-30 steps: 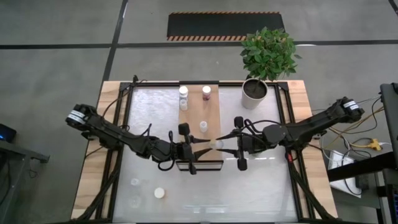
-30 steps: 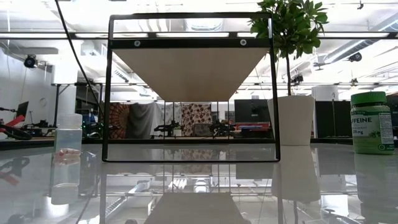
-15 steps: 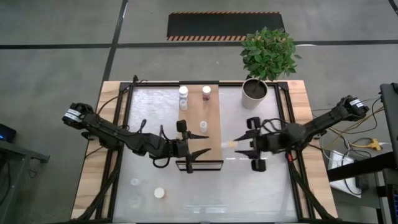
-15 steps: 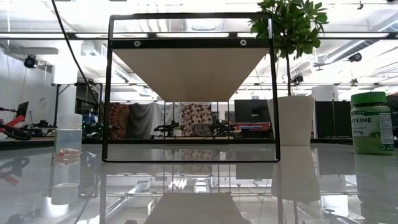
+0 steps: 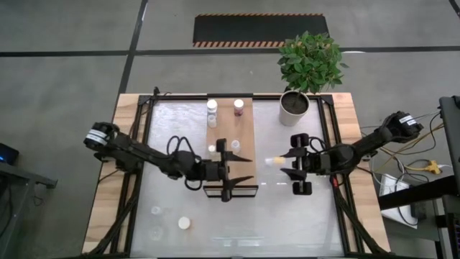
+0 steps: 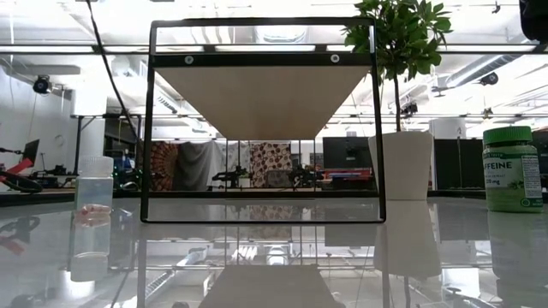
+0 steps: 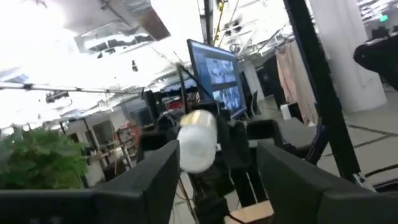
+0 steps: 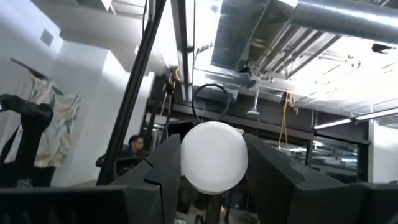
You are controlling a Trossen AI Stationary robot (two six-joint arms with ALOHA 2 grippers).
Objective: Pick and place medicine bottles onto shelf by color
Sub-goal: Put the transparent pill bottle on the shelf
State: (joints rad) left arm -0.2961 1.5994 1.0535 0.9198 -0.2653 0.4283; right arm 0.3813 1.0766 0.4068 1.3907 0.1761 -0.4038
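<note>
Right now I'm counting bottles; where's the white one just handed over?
High view: the white bottle sits in the right tool, just right of the shelf.

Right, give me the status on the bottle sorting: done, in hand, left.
Done: a white bottle and a maroon bottle stand at the shelf's far end. In hand: the right gripper holds a white-capped bottle beside the shelf; the left gripper is open and empty. Left: three bottles at the near left, plus the green-topped bottle.
</note>
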